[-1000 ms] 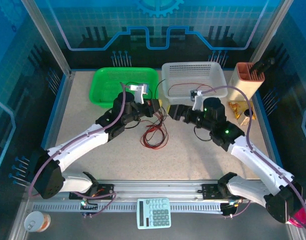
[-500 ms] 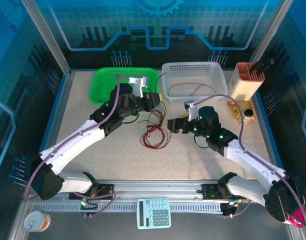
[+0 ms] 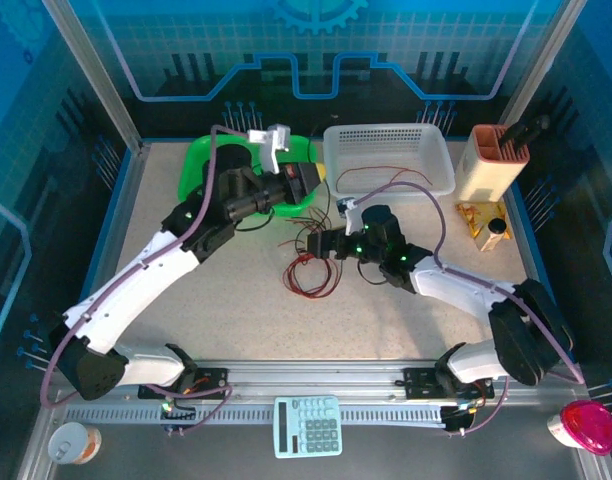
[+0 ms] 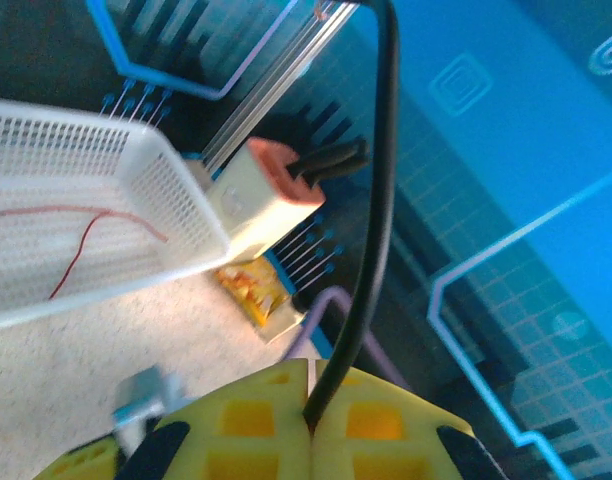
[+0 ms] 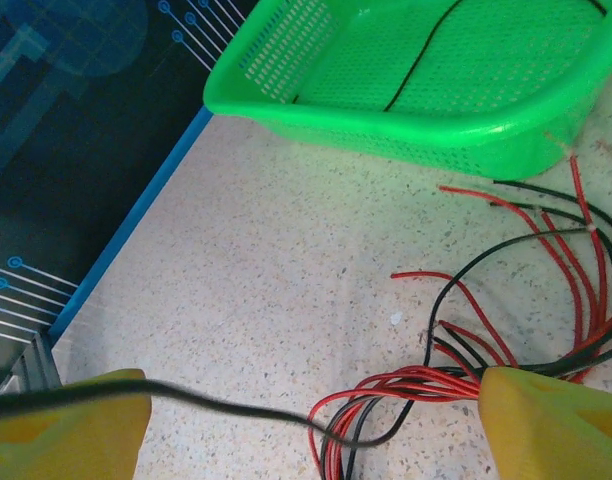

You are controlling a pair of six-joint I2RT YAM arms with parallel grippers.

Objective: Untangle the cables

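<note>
Many thin red and black cables (image 3: 308,272) tangled | left gripper (image 4: 308,428) pinches one black cable (image 4: 384,180) | right gripper (image 5: 316,425) wide open

white shells (image 3: 136,280) and black joints (image 3: 236,195) are seen on both arms, lilac cables (image 3: 418,184) are looped alongside, and yellow pads (image 4: 246,435) are fitted to the left claw (image 4: 308,425) and right claw (image 5: 316,415).

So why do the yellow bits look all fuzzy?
Left wrist view: yellow fingers of the left tool sit very near the lens, so they blur, and the white basket looks blurry too; right wrist view: the right tool has soft fingers too, cables crisp.
</note>
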